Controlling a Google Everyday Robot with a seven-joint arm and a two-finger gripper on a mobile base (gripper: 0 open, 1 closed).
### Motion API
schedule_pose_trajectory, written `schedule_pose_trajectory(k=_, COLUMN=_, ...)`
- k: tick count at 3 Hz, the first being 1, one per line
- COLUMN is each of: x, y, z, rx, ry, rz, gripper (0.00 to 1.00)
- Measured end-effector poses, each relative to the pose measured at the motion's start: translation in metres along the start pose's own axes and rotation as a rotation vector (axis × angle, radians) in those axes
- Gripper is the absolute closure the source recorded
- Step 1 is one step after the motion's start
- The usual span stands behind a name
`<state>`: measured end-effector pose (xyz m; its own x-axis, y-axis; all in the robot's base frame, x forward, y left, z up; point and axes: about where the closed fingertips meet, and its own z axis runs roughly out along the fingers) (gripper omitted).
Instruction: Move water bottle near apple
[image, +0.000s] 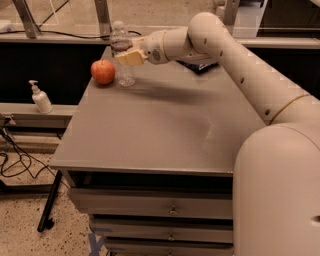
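Observation:
The water bottle (122, 67) stands upright on the grey table (160, 130) near its far left corner, clear with a white cap. The red-orange apple (103, 71) sits just left of it, almost touching. My gripper (128, 55) reaches in from the right at the bottle's mid-height, its cream fingers (131, 57) around the bottle's body. The arm stretches back over the table to the right.
A white pump dispenser bottle (40, 97) stands on a low ledge to the left of the table. A dark flat object (197, 65) lies under the arm at the far side. Cables (15, 165) run on the floor at left. Drawers (170, 210) sit under the tabletop.

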<state>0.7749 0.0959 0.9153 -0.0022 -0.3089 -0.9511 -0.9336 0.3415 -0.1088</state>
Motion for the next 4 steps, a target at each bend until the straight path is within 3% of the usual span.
schedule_pose_trajectory(k=1, x=0.0, y=0.001, z=-0.003, rx=-0.002, ry=0.008, rz=-0.006, gripper=0.13)
schedule_pose_trajectory(k=2, x=0.0, y=0.001, z=-0.007, rx=0.001, ry=0.014, rz=-0.011, gripper=0.0)
schedule_pose_trajectory(k=4, x=-0.001, y=-0.002, z=-0.023, rx=0.026, ry=0.013, rz=-0.015, gripper=0.0)
